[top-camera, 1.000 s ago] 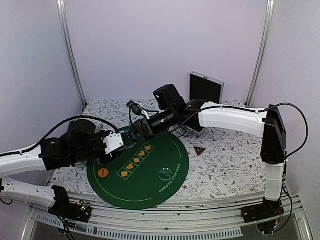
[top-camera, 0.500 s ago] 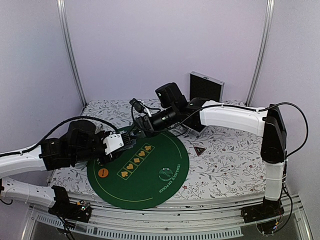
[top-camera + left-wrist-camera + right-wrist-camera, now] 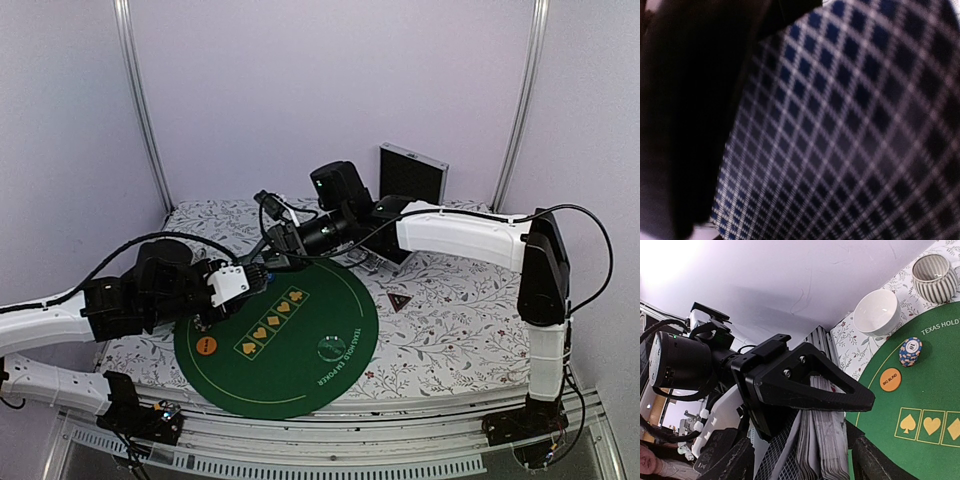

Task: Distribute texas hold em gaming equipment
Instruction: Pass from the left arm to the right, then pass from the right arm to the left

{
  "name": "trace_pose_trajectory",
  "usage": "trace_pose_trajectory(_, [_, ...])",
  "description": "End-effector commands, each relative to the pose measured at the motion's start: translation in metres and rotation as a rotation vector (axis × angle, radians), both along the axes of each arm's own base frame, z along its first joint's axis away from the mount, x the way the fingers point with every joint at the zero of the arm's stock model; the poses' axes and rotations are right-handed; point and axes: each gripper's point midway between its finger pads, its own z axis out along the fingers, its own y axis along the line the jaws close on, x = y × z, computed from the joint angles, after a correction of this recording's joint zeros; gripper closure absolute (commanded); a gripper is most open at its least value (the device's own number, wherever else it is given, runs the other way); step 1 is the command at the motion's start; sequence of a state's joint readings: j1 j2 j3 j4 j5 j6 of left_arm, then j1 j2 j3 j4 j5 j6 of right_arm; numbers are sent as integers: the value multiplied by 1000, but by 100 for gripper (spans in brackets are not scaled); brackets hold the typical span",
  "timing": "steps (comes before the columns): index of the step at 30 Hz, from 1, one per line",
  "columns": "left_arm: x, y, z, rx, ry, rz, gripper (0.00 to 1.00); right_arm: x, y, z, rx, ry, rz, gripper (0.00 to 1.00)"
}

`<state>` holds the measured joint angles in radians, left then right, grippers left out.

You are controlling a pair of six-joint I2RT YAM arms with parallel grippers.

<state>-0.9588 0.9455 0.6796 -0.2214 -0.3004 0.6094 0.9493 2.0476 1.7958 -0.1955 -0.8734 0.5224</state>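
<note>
Over the last second the right pincer [image 3: 272,240] lifts a little up and back from the left pincer [image 3: 258,272], wrist turning, though the two stay close over the far-left rim of the round green felt mat [image 3: 300,350]. The left pincer barely moves and is clamped on the deck of grey-blue lattice-backed playing cards [image 3: 822,440] (its wrist view is nothing but card back). The right pincer's jaws stand apart around the deck's end in its own view, with nothing clearly pinched; can't tell if a single card is coming off. Judgement: likely a card pull-off mid-try, dealing not begun, no card visible on the mat. Already on the mat are an orange round "BIG BLIND" disc [image 3: 890,379] and a short stack of blue, white and orange poker chips [image 3: 910,351]. A small dark red-edged triangle [image 3: 400,302] lies just right of the mat. The table [image 3: 450,330] wears a white floral cloth. A white ceramic bowl [image 3: 876,312] and grey striped cup [image 3: 935,271] sit just off the mat. A black metal-rimmed flat panel [image 3: 411,175] stands at the back, against plain lilac walls.
</note>
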Motion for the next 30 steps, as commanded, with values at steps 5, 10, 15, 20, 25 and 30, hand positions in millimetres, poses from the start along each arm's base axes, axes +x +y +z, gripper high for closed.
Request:
trace_pose_trajectory(5, [7, 1, 6, -17, -27, 23, 54, -6, 11, -15, 2, 60, 47, 34])
trace_pose_trajectory(10, [7, 1, 7, -20, -26, 23, 55, -5, 10, -20, -8, 64, 43, 60])
trace_pose_trajectory(15, [4, 0, 9, -40, -16, 11, 53, -5, 6, -17, -2, 63, 50, 85])
trace_pose_trajectory(20, [-6, -8, 11, -97, 55, -37, 29, -7, 3, -7, 21, 34, 64, 98])
trace_pose_trajectory(25, [-16, -14, 15, -150, 164, -82, 6, -10, 1, 2, 45, -5, 78, 98])
trace_pose_trajectory(30, [-14, -11, 17, -159, 185, -64, 12, -10, 0, 1, 41, -17, 77, 98])
